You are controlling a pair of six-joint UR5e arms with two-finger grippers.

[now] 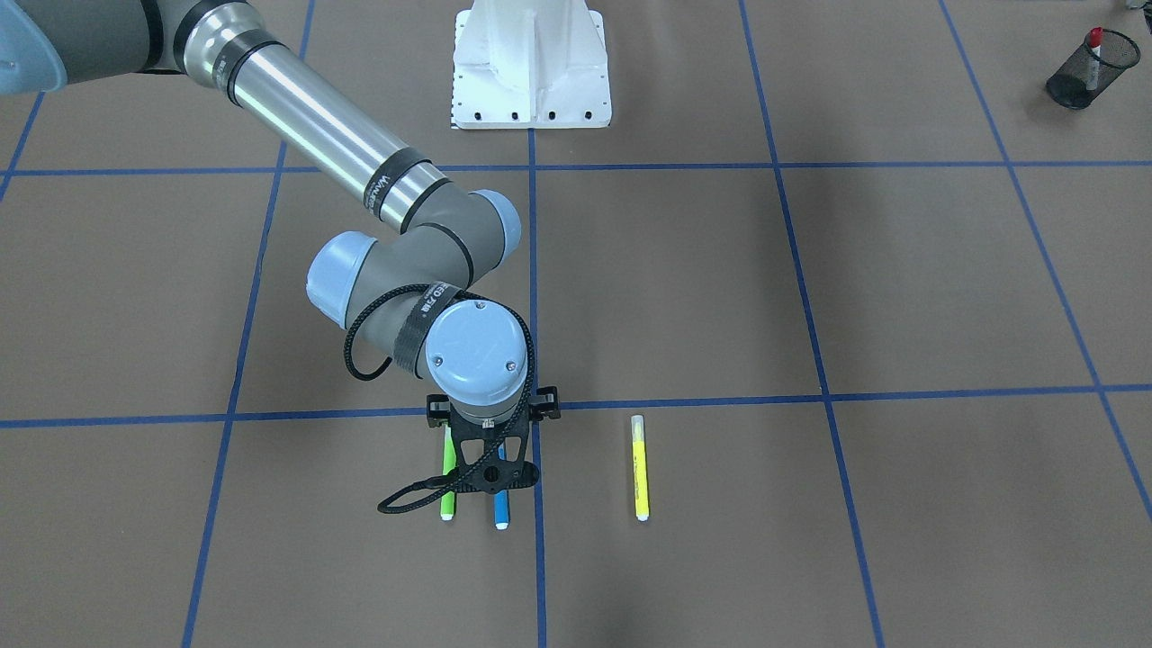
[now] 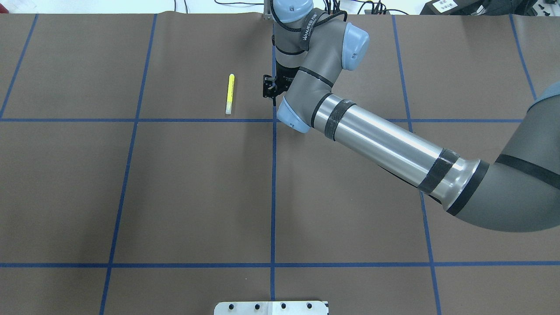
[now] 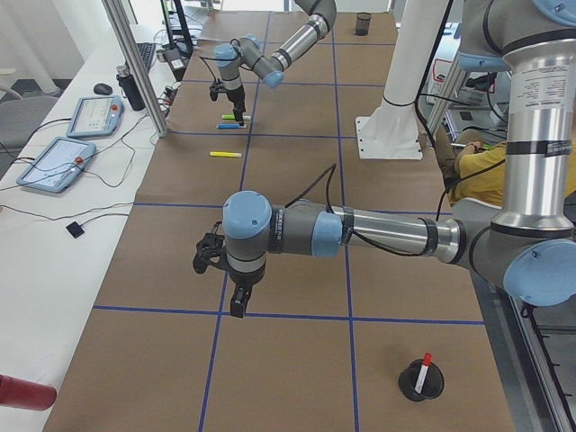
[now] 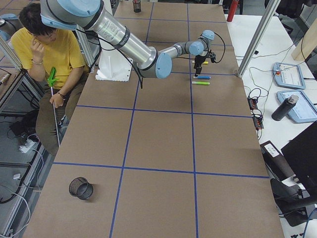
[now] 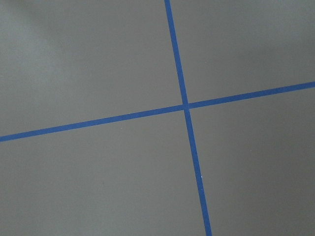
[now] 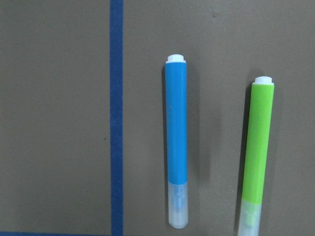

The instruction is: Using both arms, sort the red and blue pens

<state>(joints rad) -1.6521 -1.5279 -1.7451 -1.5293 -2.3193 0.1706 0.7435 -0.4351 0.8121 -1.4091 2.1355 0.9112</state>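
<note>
The blue pen [image 6: 176,147] lies flat on the brown table cover, clear cap toward the bottom of the right wrist view, with nothing touching it. My right gripper [image 1: 493,470] hangs directly over the blue pen [image 1: 501,515], whose barrel it mostly hides. No fingers show in the wrist view, so I cannot tell whether they are open or shut. The red pen [image 1: 1093,52] stands in a black mesh cup [image 1: 1080,70] at the table's far corner. My left gripper [image 3: 237,304] hovers above bare cover near that cup [image 3: 421,382]; its state cannot be told.
A green marker [image 6: 258,147] lies parallel to the blue pen, close beside it. A yellow marker [image 1: 640,468] lies a hand's width further off. A second black mesh cup [image 4: 80,188] stands by the right-hand end. A seated person [image 4: 52,54] is beside the table.
</note>
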